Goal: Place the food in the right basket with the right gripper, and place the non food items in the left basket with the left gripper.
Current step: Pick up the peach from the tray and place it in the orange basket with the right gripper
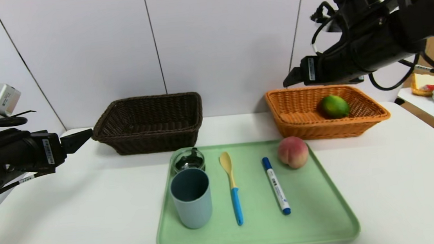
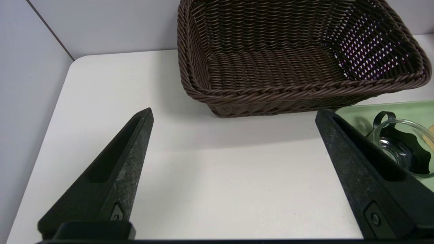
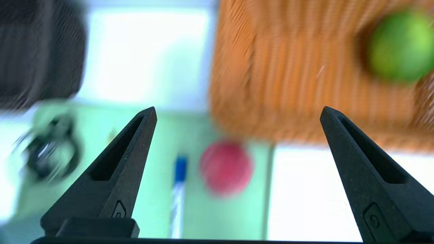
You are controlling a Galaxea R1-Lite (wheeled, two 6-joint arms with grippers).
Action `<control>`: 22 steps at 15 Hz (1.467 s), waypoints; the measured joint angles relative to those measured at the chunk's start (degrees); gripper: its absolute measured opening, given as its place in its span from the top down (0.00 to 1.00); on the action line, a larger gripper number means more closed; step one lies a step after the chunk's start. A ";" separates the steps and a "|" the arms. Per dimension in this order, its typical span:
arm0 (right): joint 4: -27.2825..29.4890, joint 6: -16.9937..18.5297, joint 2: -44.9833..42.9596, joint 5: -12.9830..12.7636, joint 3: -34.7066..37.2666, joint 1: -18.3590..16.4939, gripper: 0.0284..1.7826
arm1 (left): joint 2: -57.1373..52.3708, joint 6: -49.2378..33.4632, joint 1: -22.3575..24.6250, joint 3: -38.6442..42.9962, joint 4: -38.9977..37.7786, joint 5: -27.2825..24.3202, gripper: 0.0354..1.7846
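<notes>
Head view: my right gripper (image 1: 290,79) hangs high above the near-left rim of the orange-tan wicker basket (image 1: 374,118), fingers spread wide and holding nothing; the glossy green lime (image 1: 334,106) lies inside that basket, so I judge half of the food is sorted. The fuzzy pink-and-cream peach (image 1: 293,152) sits on the green tray (image 1: 328,222), at the corner nearest the orange basket, which I judge to be my next pick. Its round shape and soft skin probably call for a centred, gentle squeeze. My left gripper (image 1: 85,137) waits just beside the dark brown wicker basket (image 1: 124,144), on the side away from the tray, fingers likewise apart and empty. That basket holds nothing as far as I can see. All non-food items remain on the tray: blue-grey plastic cup (image 1: 191,198) upright at the tray edge nearest the brown basket, small glass jar (image 1: 188,160) with black insert just behind it, yellow-bowled blue-handled spoon (image 1: 232,187) and white marker with blue cap (image 1: 276,185) lying lengthwise between cup and peach. Both baskets have flared woven sides, forgiving for drops.
</notes>
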 joint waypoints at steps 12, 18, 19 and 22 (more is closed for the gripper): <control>2.16 8.90 3.16 -1.66 10.39 3.80 0.05 | -0.09 0.40 -0.06 3.54 -4.60 0.00 0.06; 1.51 9.59 8.40 -1.65 11.82 4.16 0.05 | -0.09 0.24 -0.06 4.75 -5.23 0.00 0.06; 0.52 9.62 8.84 -1.68 12.79 4.17 0.05 | -0.09 0.11 -0.06 4.83 -5.18 0.00 0.06; -3.50 9.62 9.84 -1.68 16.09 4.16 0.05 | -0.09 0.18 -0.04 5.02 -5.23 -0.02 0.06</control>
